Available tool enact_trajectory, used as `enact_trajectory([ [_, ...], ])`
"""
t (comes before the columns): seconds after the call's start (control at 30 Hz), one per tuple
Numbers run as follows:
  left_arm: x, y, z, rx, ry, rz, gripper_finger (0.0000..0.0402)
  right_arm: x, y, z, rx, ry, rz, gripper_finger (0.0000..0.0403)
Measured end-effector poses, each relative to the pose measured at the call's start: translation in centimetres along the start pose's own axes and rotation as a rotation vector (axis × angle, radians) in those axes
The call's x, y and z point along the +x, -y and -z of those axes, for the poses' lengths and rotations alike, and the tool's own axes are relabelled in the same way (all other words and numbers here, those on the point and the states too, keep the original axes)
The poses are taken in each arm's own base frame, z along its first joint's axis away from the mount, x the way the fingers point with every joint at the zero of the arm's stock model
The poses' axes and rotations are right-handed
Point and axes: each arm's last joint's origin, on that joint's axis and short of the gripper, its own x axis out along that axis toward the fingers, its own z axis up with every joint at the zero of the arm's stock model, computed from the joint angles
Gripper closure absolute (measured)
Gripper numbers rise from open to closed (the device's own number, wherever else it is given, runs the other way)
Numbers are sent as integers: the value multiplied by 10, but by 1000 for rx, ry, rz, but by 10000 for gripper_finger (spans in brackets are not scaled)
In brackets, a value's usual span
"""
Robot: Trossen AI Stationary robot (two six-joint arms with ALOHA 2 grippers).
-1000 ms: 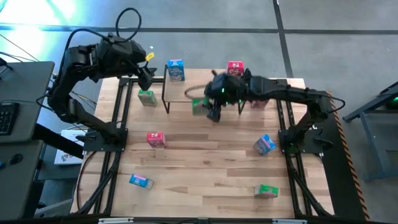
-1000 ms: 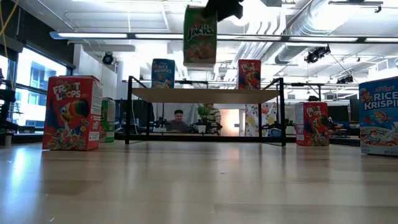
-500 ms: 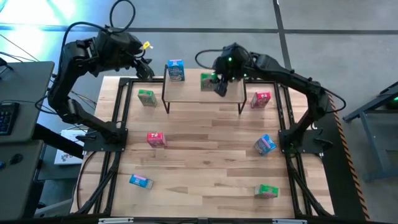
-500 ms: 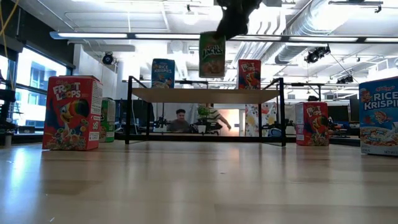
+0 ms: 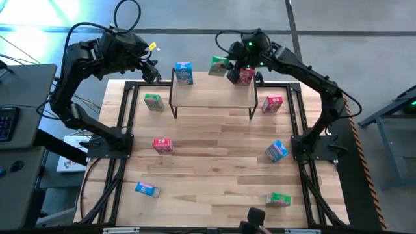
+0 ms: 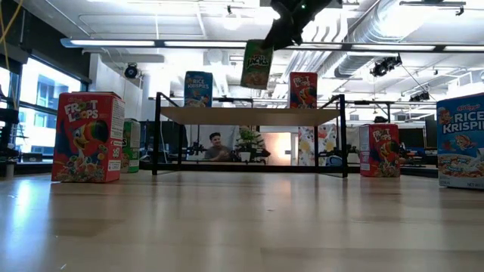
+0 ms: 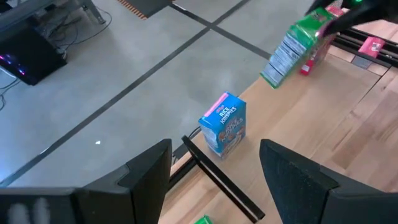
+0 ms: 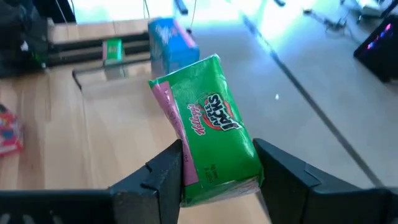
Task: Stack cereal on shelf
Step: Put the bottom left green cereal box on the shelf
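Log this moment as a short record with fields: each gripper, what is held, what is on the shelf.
right gripper: shut on the green box, raised over the shelf's back edge
held box: tilted, not touching the shelf
left gripper: open, empty, waiting off the shelf's left end
on shelf: blue box and red box, upright

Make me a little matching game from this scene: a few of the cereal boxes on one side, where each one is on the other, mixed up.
Things:
1. Apple Jacks box
2. Rice Krispies box
3. Froot Loops box

Places:
A. standing on the shelf, at its left end
B. standing on the shelf, at its right end
C. held tilted in the air above the shelf by the right gripper

Pairs: 1-C, 2-A, 3-B
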Motion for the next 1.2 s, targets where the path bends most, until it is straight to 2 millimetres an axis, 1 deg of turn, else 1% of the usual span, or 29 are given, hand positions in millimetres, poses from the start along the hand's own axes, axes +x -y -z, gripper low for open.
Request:
enact_trajectory([
  [0.17, 0, 0, 0, 0, 0, 0, 167, -1, 8, -2, -40, 39, 23, 233],
  [0.43, 0, 0, 0, 0, 0, -1, 167, -1, 9, -2, -75, 56, -28, 233],
  [0.6, 0, 0, 0, 0, 0, -2, 167, 0, 8, 0, -77, 35, -43, 233],
  [0.87, 0, 0, 0, -1, 0, -2, 167, 18, 9, 7, -71, -5, -63, 233],
  [1.2, 0, 0, 0, -1, 0, -2, 167, 47, 10, 22, -53, -99, -92, 233],
])
